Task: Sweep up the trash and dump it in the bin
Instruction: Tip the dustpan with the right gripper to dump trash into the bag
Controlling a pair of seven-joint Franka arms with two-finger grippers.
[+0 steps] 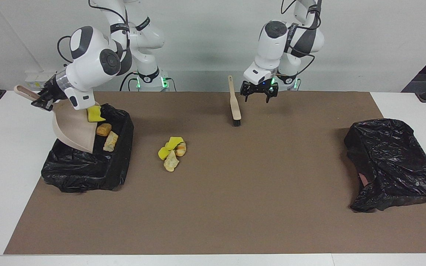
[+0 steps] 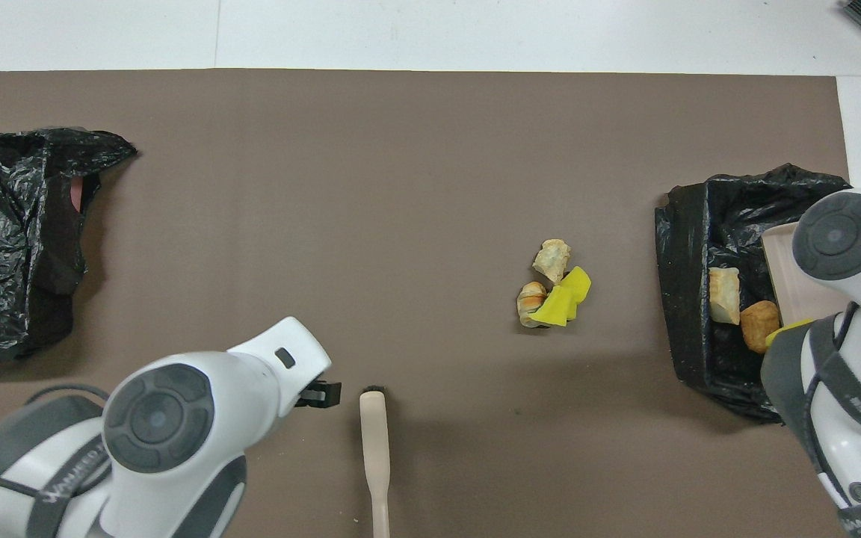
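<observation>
My right gripper is shut on the handle of the beige dustpan, tipped steeply over the black-bagged bin. A yellow sponge piece clings to the pan's upper edge. Two pastries lie in the bin below the pan's lip. More trash, sponge and pastries, sits in a small pile on the brown mat. The brush rests on the mat, bristles away from the robots. My left gripper hangs open beside its handle, holding nothing.
A second crumpled black bag lies at the left arm's end of the table. The brown mat covers most of the white table.
</observation>
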